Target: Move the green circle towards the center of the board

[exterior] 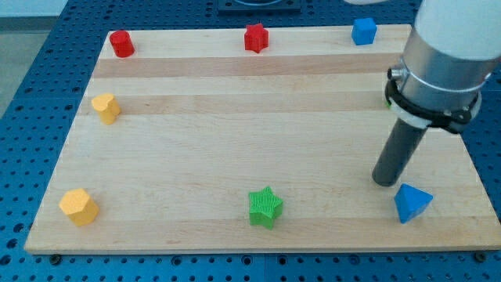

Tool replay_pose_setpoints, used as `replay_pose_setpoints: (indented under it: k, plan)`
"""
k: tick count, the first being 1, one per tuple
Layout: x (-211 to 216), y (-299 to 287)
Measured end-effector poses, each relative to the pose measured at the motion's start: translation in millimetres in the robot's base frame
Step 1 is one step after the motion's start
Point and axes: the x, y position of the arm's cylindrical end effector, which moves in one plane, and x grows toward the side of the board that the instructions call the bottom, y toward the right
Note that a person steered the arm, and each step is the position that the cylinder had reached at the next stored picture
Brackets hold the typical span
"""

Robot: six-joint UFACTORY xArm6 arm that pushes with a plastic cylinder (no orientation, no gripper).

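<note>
Pale wooden tabletop with visible plank seams, set on a blue perforated base. My tip rests at right, just beside and above-left of the blue triangle. No claw on this rig, only the rod. The green circle cannot be made out; a sliver of green shows behind the arm's collar, too hidden to tell its orientation. Near edge: green star, yellow hexagon. Far edge: red circle, red star, blue cube. Left: yellow block.

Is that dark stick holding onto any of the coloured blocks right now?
Nothing is held. My tip only pushes; it stands just up-left of the blue triangle, seemingly not touching it.
</note>
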Motion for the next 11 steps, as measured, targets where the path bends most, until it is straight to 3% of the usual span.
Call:
replay_pose_setpoints:
  k: [3,4,7,8,9,10,11]
  plan:
    - [-78,164]
    - [-123,159]
    - [-160,-84]
    - [-160,-74]
    - [-160,-6]
    - [-148,25]
    - [-131,0]
